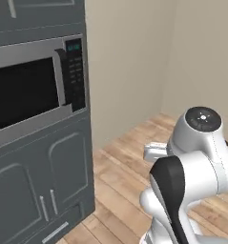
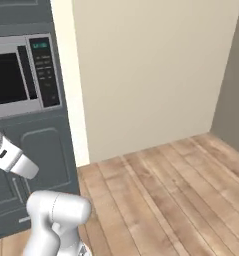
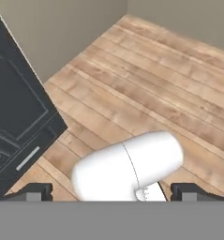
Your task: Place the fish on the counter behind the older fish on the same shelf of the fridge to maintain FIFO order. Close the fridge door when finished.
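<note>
On my left I see a dark grey panelled cabinet column [image 1: 39,190] with a built-in silver-framed microwave [image 1: 34,90]. Light wooden plank flooring [image 2: 166,195] runs right to plain beige walls [image 2: 151,70]. My gripper [image 3: 111,193] hangs above the planks, fingers spread wide, holding nothing.

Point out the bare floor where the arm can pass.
Free: the wooden floor between the dark grey cabinet and the beige corner walls. Tight: the strip along the cabinet's foot, under the microwave. The open gripper hangs above the planks.
</note>
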Tool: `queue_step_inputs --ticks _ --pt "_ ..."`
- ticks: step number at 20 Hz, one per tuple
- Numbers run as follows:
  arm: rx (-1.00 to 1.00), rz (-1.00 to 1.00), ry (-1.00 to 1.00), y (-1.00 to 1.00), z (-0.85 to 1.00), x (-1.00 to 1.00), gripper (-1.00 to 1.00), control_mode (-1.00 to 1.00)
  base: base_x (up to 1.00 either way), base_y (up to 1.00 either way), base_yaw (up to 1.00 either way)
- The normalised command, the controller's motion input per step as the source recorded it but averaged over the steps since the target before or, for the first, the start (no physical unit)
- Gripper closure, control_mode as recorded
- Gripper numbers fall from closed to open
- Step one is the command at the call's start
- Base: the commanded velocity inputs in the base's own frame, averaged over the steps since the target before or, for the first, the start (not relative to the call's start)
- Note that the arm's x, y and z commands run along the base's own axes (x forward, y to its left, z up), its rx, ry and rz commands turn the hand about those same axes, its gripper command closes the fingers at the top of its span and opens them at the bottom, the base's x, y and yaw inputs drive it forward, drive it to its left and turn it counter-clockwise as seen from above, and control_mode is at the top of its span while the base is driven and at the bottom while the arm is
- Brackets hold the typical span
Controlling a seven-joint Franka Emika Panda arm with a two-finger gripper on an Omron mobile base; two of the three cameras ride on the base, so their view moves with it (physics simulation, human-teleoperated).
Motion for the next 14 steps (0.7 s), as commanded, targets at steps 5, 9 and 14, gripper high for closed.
queue_step_inputs --ticks 5,9,14 --pt "0.00 0.00 0.00 0.00 0.00 0.00 -1.00 1.00 0.72 0.00 0.78" --pt "0.00 0.00 0.00 0.00 0.00 0.00 -1.00 1.00 0.52 0.00 0.79" --pt "0.00 0.00 0.00 0.00 0.00 0.00 -1.00 1.00 0.39 0.00 0.75"
